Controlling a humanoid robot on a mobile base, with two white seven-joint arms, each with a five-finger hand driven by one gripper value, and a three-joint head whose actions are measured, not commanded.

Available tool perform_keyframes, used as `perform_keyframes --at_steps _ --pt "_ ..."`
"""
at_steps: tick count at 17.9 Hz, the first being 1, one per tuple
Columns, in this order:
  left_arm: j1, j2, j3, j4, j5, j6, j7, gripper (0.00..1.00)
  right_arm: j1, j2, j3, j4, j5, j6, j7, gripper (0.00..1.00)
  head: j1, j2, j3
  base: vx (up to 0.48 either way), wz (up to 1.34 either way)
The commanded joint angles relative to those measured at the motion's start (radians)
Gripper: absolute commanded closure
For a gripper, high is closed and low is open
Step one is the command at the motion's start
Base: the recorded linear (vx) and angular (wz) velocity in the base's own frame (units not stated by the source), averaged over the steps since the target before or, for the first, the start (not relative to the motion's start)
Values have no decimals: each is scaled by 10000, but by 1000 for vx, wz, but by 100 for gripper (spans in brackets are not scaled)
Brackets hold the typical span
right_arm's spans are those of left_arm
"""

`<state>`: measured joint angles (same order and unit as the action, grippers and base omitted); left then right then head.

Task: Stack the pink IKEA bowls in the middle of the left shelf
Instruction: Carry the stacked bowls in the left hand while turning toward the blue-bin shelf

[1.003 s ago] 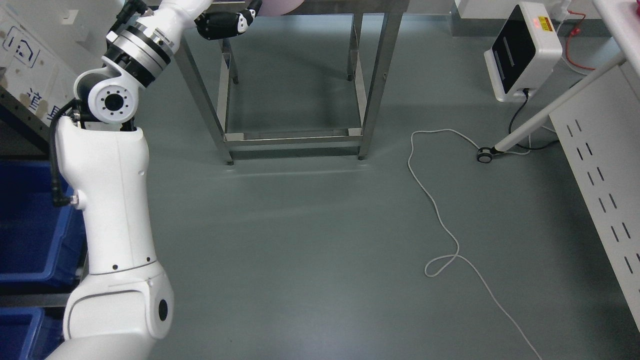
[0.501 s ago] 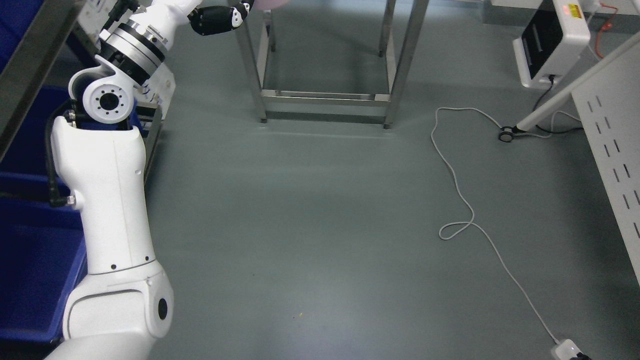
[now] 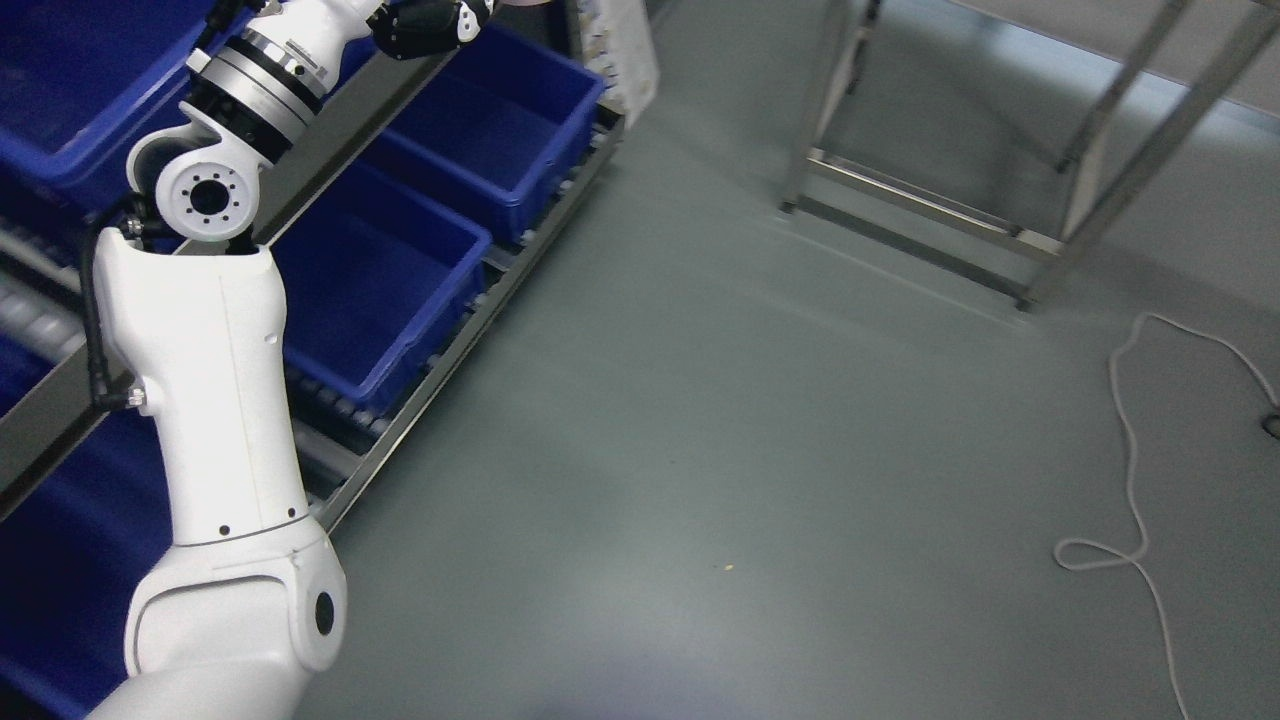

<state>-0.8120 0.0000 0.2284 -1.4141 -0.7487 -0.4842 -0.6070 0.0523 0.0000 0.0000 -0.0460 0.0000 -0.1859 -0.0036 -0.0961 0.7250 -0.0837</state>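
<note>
Overhead, the left hand (image 3: 425, 22) was seen at the top edge, its grip unreadable; a pink sliver (probably a bowl (image 3: 520, 3)) showed beside it. Blue bins (image 3: 400, 270) filled the shelf rack (image 3: 470, 320). No stacking was judged done yet.

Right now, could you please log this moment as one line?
left arm: raised, hand at top edge | bowl: barely visible | blue bins: on left shelf | right arm: unseen | floor: cable

Left arm (image 3: 215, 400) beside blue bins (image 3: 385, 275)
</note>
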Motion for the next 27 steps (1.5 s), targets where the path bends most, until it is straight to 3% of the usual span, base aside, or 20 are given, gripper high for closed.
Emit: perform_keyframes --at_steps 1,6,16,21,27 --pt "-285 175 47 -277 16 -5 225 89 -1 -175 -92 0 77 3 66 0 0 0 0 -238 1234" --pt "-1206 175 -441 -309 -137 545 164 90 -1 -175 -92 0 77 3 67 0 0 0 0 -158 1268" --pt "-993 229 -658 -156 -719 1774 118 90 -1 -175 -92 0 77 3 82 0 0 0 0 1 631" --pt "-960 307 -1470 1053 -812 1836 72 89 -1 -175 -92 0 77 3 66 0 0 0 0 30 180" --pt "-1191 307 -1594 2298 -812 1928 87 89 -1 -175 -92 0 77 3 66 0 0 -2 0 1 7"
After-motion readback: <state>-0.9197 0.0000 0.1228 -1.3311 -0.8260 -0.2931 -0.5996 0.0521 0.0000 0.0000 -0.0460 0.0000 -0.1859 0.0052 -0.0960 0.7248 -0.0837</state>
